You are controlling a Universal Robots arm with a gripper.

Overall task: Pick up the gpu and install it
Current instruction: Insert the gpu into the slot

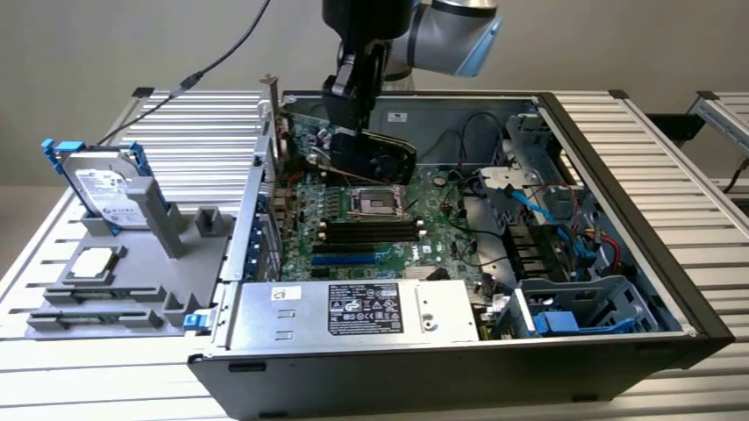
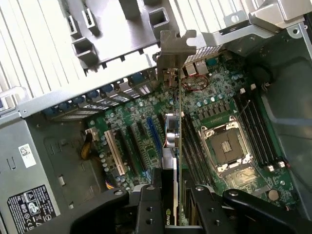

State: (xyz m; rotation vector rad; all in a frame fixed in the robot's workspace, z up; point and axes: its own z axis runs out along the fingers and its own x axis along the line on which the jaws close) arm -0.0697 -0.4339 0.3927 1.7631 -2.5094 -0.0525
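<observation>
The gpu [image 1: 377,156] hangs tilted inside the open computer case, above the green motherboard [image 1: 351,230], black cover showing. My gripper [image 1: 349,123] is opening on its upper edge. In the wrist view the gpu [image 2: 179,141] is seen edge-on between my fingers [image 2: 148,207], with my gripper [image 2: 176,207] around it. Its silver bracket [image 2: 175,46] stands at the case's rear wall and rises above the rim. The card lies between the blue expansion slot [image 2: 153,136] and the empty processor socket [image 2: 226,146]. Whether its edge touches a slot I cannot tell.
A grey fixture [image 1: 175,263] on the exterior view's left holds a hard drive in a blue frame [image 1: 105,189] and a square processor chip [image 1: 94,263]. The power supply [image 1: 351,311] fills the case's near side. Cables and drive bays [image 1: 550,237] crowd the exterior view's right.
</observation>
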